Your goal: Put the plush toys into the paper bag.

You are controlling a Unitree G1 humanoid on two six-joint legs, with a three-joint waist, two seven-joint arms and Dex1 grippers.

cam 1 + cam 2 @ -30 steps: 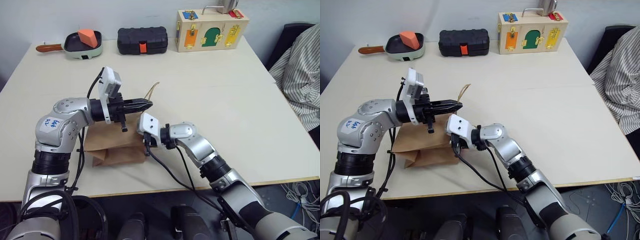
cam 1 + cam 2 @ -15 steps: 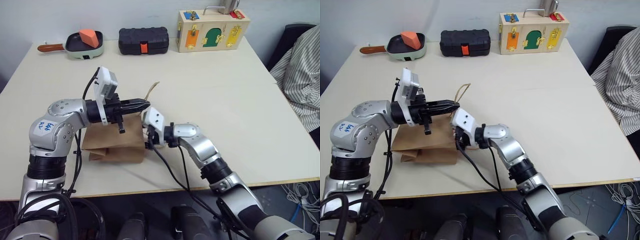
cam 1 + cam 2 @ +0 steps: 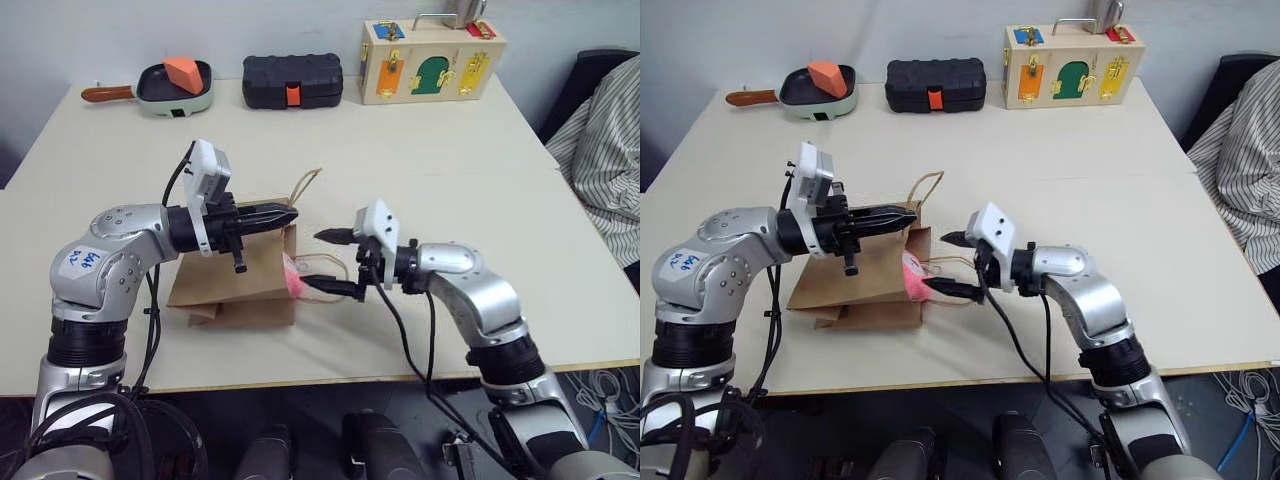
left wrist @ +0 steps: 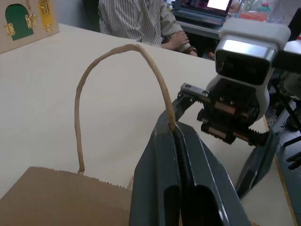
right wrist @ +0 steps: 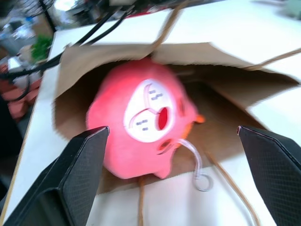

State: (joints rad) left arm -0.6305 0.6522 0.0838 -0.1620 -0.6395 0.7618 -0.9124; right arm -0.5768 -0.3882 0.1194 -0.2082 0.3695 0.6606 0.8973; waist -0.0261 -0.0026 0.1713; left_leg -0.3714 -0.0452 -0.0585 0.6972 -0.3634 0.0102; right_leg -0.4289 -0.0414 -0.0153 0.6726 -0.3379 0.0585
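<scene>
While the left gripper [image 3: 284, 214] pinched a cord handle [image 4: 123, 52] so the paper bag [image 3: 235, 282] gaped on the table [image 3: 420, 150], the pink plush toy [image 5: 141, 117] lay in its mouth, right gripper [image 3: 335, 262] fingers wide, empty.

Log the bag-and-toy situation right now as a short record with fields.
bag: brown kraft paper bag lying on the table, mouth facing the right gripper
handle: tan cord loop pinched by the shut left gripper
toy: rounded hot pink plush toy sitting in the bag's mouth
right gripper: open, just outside the mouth, holding nothing
</scene>
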